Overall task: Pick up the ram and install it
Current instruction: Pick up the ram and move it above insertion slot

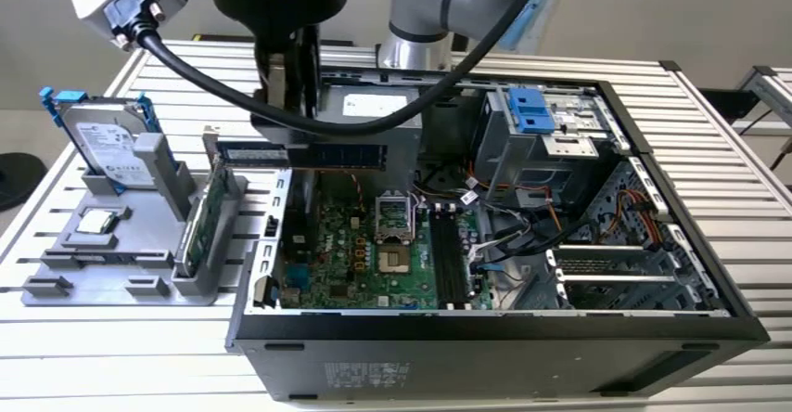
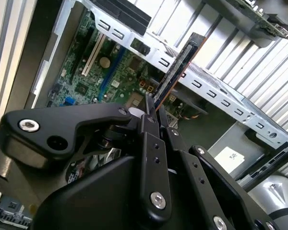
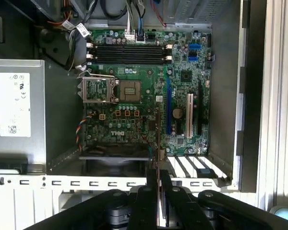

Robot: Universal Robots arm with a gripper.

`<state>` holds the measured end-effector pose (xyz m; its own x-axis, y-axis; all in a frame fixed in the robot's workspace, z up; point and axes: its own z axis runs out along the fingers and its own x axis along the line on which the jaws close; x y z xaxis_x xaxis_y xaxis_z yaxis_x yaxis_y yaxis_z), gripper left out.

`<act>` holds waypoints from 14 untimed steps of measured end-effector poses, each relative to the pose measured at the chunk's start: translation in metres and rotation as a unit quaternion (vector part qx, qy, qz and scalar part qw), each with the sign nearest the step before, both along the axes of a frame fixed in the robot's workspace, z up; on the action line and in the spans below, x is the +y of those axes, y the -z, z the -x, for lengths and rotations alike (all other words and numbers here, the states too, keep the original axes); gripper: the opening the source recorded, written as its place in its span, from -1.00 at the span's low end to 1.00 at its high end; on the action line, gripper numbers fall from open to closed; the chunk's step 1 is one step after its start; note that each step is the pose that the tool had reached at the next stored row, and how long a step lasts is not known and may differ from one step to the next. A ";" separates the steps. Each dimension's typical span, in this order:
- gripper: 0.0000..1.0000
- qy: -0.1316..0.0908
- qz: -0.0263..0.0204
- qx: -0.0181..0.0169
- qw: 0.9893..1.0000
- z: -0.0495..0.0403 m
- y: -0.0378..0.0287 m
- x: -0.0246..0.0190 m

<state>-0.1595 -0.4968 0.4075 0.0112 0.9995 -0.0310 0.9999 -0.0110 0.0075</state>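
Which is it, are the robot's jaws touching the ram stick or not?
Touching. In the second wrist view the ram sticks out from between the shut jaws of the gripper, no gap.

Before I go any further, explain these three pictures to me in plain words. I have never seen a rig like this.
This is one robot arm working over an open computer case that lies on a slatted metal table. The exterior view comes from a camera standing off the arm. Both wrist views come from cameras riding on the arm, looking past its gripper into the case. The gripper is shut on the ram, a thin memory stick, held above the motherboard, whose long black memory slots look empty. At the exterior view's left, a gray holder carries a hard drive and a green expansion card.
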 end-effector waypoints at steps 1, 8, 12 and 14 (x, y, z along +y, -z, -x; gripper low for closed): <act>-1.00 0.000 0.000 0.000 1.000 -0.0017 0.0002 0.0000; -1.00 0.000 0.000 0.000 1.000 -0.0129 0.0021 0.0001; -1.00 0.000 0.000 0.000 1.000 -0.0192 0.0031 0.0001; -1.00 0.000 0.001 0.000 1.000 -0.0222 0.0037 0.0002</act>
<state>-0.1373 -0.4966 0.4038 0.0108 0.9994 -0.0321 0.9999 -0.0106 0.0075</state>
